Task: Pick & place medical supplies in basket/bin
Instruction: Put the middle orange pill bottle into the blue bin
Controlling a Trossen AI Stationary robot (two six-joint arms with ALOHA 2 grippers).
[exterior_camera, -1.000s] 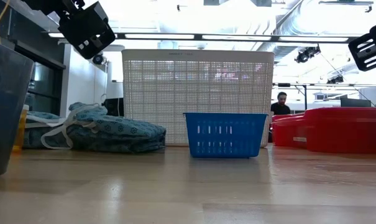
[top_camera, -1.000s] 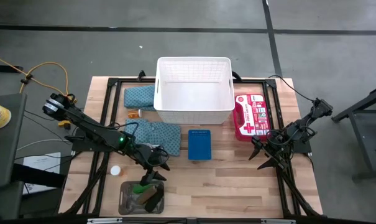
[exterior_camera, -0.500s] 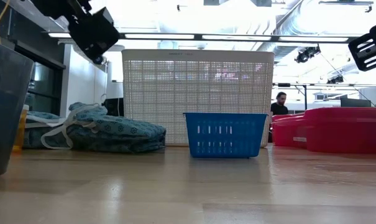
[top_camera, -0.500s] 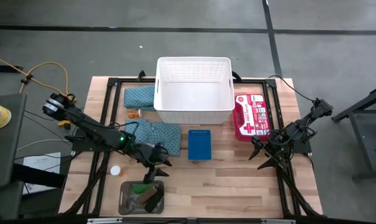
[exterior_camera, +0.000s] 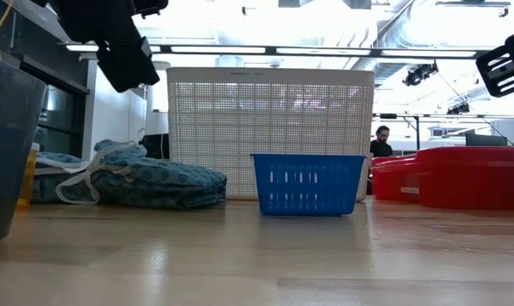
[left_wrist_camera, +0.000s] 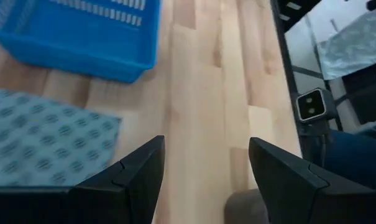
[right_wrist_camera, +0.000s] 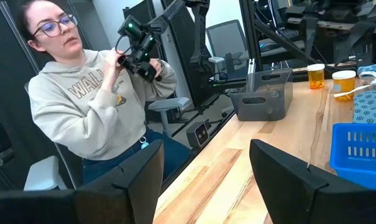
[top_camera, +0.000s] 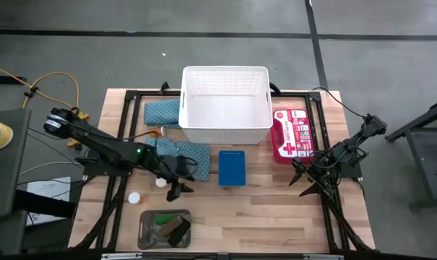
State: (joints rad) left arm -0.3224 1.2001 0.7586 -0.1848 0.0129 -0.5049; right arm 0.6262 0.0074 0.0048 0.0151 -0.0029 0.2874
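White basket (top_camera: 225, 130) – long axis runs left-right, opening up.

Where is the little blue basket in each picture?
High view: the little blue basket sits mid-table, just in front of the big white basket.
Low view: centre, in front of the white basket.
Left wrist view: top left corner.
Right wrist view: right edge.
Shared landmark: the teal patterned cloth lies beside it.
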